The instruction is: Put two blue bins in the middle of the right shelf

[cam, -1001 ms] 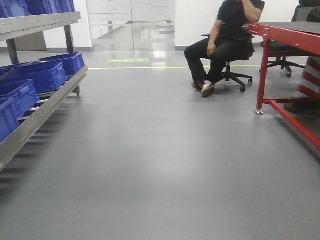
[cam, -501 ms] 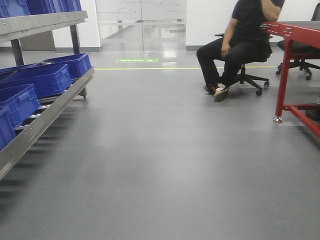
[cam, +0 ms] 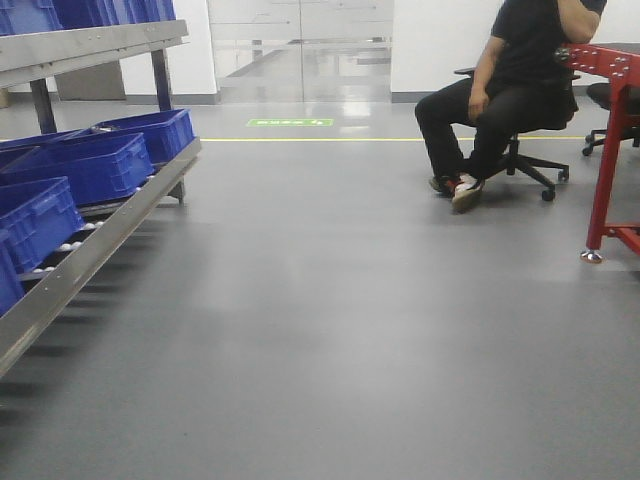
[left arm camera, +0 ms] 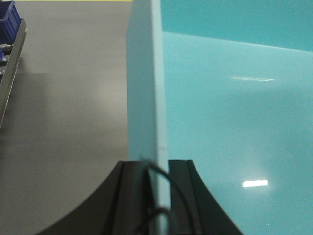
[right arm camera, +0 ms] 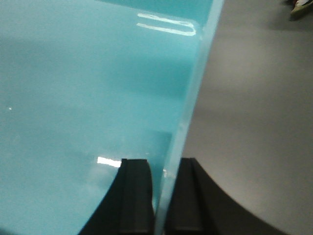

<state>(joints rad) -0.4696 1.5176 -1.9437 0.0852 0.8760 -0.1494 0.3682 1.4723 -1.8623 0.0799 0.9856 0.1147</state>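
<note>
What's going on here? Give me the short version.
The robot holds a pale blue bin between its two arms. The left gripper is shut on one side wall, the right gripper on the opposite wall. Ahead lies open grey floor, with a rack of dark blue crates on the left and a seated person far right.

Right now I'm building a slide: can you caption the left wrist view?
Left gripper clamped on the pale blue bin wall, grey floor to its left.
</note>
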